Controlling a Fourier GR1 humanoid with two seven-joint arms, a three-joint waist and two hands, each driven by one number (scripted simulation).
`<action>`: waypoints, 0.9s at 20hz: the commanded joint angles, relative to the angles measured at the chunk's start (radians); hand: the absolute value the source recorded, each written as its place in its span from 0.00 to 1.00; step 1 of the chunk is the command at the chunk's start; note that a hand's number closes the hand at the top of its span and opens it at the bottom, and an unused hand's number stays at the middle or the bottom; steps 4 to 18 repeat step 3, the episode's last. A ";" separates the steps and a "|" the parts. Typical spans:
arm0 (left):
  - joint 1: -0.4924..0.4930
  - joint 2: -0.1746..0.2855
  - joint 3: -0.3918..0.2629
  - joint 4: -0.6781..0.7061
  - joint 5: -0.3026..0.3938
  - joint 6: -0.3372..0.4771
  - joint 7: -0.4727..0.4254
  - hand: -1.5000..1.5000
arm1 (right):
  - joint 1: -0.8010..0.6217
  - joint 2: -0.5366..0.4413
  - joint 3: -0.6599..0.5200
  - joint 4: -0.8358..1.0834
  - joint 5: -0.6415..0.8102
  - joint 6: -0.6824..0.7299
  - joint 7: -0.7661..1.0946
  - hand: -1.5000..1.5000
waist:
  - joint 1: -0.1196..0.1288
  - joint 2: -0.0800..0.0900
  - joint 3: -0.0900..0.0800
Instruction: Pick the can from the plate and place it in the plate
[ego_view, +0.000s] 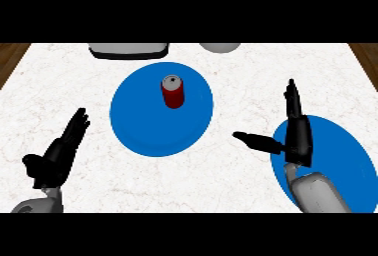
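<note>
Right hand (295, 131) wide open, apart from seemingly upright can (173, 92) on plate (140, 130)

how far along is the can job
The red can stands upright on the centre blue plate; the right blue plate carries no can. Nothing is in hand: right hand open over the right plate, left hand open at lower left. Which plate is the goal is unclear.

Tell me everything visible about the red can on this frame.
The can is a slim red cylinder with a silvery grey top, metal by its look. It stands upright on the central blue plate, in that plate's upper half, touching only the plate. Neither hand touches it: the right hand is open over the other blue plate, and the left hand rests open at lower left.
</note>
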 joint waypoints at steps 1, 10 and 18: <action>-0.035 0.013 0.034 0.049 0.010 -0.020 -0.009 0.50 | 0.083 0.010 -0.054 0.008 0.004 0.072 -0.091 0.00 | -0.001 0.000 0.000; -0.021 0.002 0.014 -0.003 -0.002 -0.015 0.030 0.50 | 0.091 0.024 -0.095 0.044 0.007 0.096 -0.147 0.00 | 0.000 -0.001 0.000; -0.021 0.002 0.014 -0.003 -0.002 -0.015 0.030 0.50 | 0.091 0.024 -0.095 0.044 0.007 0.096 -0.147 0.00 | 0.000 -0.001 0.000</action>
